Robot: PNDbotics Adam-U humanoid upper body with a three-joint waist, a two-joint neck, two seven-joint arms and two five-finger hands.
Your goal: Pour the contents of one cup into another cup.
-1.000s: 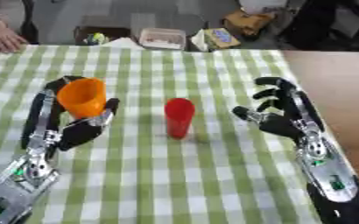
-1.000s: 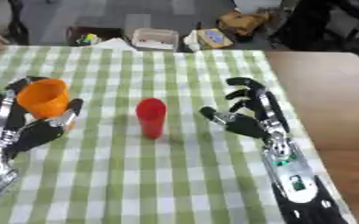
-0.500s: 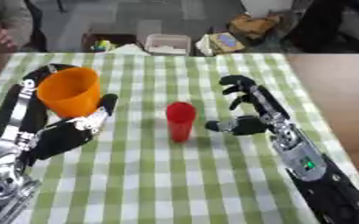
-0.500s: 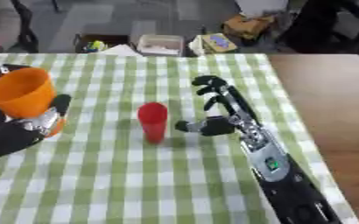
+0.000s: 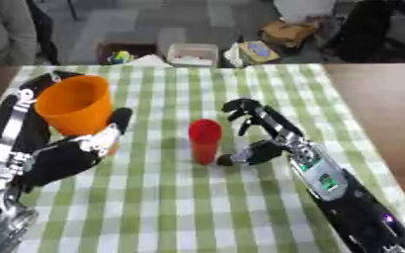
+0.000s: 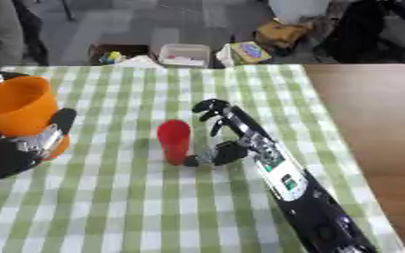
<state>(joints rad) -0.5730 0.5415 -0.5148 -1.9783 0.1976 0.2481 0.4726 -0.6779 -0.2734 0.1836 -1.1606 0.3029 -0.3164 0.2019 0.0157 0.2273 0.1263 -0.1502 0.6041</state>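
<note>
An orange cup [image 5: 74, 104] is lifted off the table at the left, upright, mouth facing up. My left hand [image 5: 59, 158] is shut on it, thumb along its right side and fingers behind it. A slim red cup [image 5: 204, 141] stands upright in the middle of the green-and-white checked cloth [image 5: 171, 207]. My right hand [image 5: 275, 136] is open just to the right of the red cup. Its thumb tip is by the cup's base and its curved fingers [image 5: 240, 109] stay clear of the rim. What the cups hold is hidden.
Beyond the table's far edge sit a white box [image 5: 193, 53], a yellow and blue packet [image 5: 256, 50] and a dark bin [image 5: 119, 54]. Bare brown tabletop [image 5: 379, 108] lies right of the cloth.
My right hand has moved left, up to the red cup. My left hand has raised the orange cup. The red cup has stayed in place, though the camera has shifted.
</note>
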